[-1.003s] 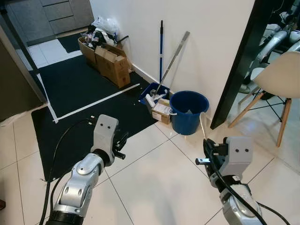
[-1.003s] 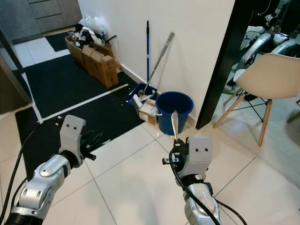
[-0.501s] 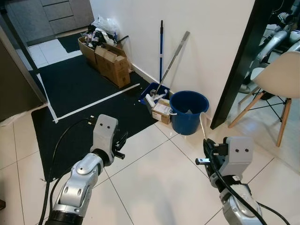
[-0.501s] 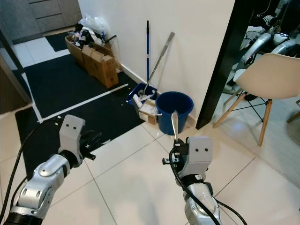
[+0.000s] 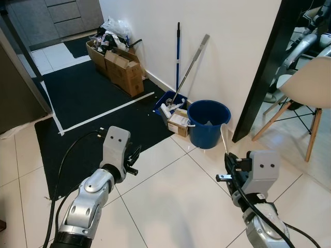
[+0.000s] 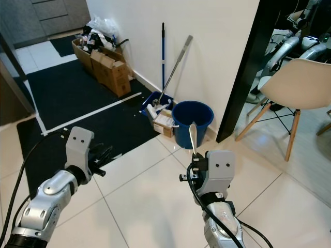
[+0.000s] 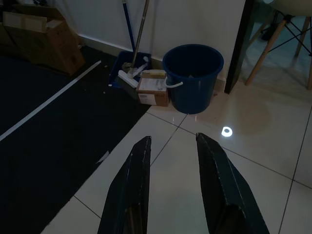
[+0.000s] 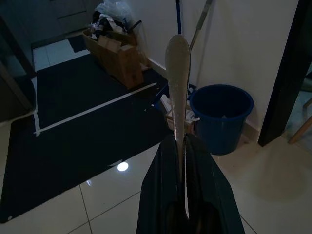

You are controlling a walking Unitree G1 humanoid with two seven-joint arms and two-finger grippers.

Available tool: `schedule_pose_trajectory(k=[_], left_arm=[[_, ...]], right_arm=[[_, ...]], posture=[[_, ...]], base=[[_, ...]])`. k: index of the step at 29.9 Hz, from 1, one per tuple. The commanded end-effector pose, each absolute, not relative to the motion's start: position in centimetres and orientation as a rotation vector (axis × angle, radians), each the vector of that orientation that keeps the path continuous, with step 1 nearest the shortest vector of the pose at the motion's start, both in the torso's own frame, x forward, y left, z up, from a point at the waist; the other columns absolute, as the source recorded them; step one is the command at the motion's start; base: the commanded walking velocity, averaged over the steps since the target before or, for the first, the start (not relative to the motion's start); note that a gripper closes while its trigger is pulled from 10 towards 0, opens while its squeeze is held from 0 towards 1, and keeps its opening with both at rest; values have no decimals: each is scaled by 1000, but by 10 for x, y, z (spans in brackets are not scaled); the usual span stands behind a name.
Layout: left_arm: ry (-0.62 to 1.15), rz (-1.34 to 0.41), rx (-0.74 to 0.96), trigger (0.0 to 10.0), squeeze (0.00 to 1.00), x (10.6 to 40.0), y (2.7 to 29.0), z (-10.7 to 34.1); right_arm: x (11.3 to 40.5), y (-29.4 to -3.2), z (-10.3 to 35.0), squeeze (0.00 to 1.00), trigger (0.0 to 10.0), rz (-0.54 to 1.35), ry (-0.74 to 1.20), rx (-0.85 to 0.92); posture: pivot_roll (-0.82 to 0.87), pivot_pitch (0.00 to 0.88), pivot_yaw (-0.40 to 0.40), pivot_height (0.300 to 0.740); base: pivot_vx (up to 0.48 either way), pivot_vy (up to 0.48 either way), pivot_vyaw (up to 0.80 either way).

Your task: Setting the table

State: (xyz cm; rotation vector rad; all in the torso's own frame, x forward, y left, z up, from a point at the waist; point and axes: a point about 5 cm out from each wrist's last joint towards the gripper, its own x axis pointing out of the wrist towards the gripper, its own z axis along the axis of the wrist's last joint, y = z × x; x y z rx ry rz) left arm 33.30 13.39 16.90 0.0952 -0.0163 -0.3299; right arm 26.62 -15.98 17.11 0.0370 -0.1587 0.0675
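A glossy white tiled floor (image 5: 170, 201) fills the near scene, with a large black mat edged by a white tape line (image 5: 88, 103) spreading across the far left. Against the far white wall sit open brown cardboard boxes (image 5: 118, 64) stuffed with clutter, and to their right a round blue plastic bucket (image 5: 208, 123) stands by the wall, just beside a small white-and-brown carton (image 5: 178, 124) and a blue dustpan tray with two leaning long handles (image 5: 178, 77). A cream moulded chair on slanted wooden legs (image 5: 307, 88) stands far right, past a black door frame. The left end effector (image 7: 173, 185) hovers over the tiles near the mat's edge — fingers parted, gripping nothing. The right end effector (image 8: 185, 185) is closed on a slim silver metal utensil (image 8: 178, 83) — held upright above the tiles, near right.
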Motion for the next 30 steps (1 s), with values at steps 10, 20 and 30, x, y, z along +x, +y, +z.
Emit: schedule_pose_trajectory(k=[10,20,30], left_arm=[[3,-321,99,10000,0,333,136,164],[3,-323,98,10000,0,333,136,164],[1,-320,97,10000,0,334,136,164]], right_arm=[[264,-160,168,0,10000,68,-139,28],[264,-160,168,0,10000,65,-137,27],[264,-160,168,0,10000,66,-136,26]], posture=[[-147,136,163,740],[-148,139,164,740],[-151,144,164,740]], base=[[0,0,0],[0,0,0],[0,0,0]])
